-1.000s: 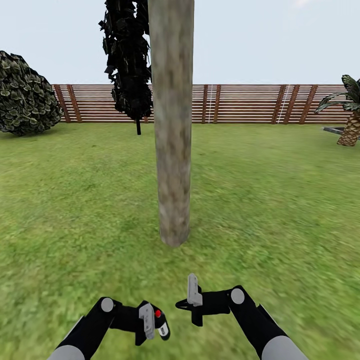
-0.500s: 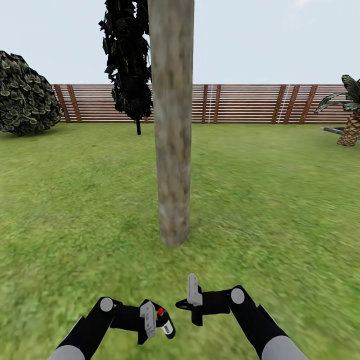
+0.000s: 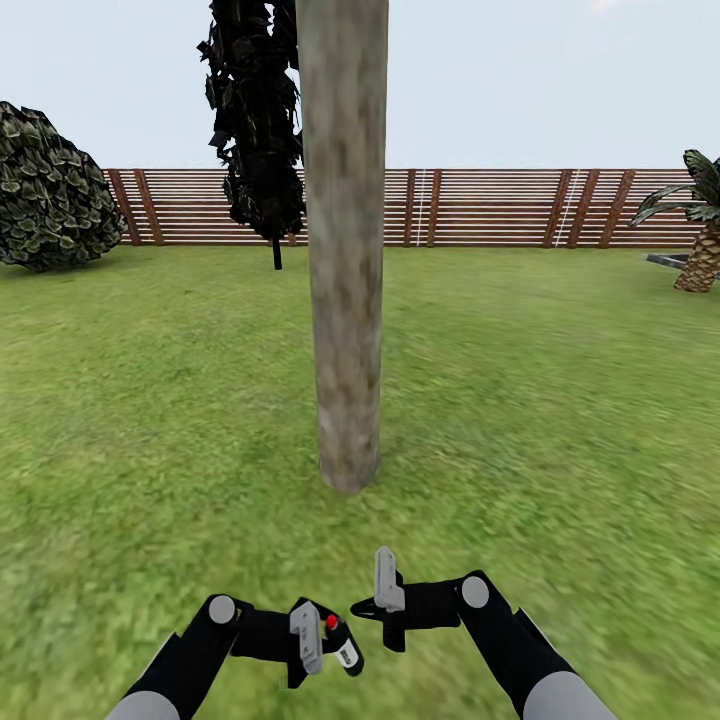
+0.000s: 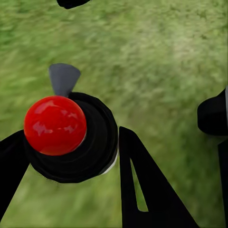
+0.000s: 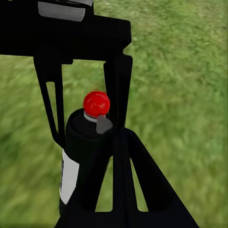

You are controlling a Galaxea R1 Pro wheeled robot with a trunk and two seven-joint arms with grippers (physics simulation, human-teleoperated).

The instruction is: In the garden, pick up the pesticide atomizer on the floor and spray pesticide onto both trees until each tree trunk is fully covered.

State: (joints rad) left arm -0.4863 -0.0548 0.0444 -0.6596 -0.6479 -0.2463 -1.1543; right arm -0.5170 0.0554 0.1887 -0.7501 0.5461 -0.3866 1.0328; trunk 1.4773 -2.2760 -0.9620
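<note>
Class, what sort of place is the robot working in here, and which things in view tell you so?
A fenced garden: green lawn, a brown slatted wooden fence behind, and a thick pale tree trunk ahead.

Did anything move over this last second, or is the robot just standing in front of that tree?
The left gripper, shut on the atomizer, slid across toward the right gripper, and the can now tilts more, red cap still on top. The right gripper, tree trunk, fence and lawn look unchanged, so the camera stayed put.

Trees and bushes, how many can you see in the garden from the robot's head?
4: a thick pale trunk in front, a slim black tree behind it, a bush far left, a palm far right. Others may be hidden.
</note>
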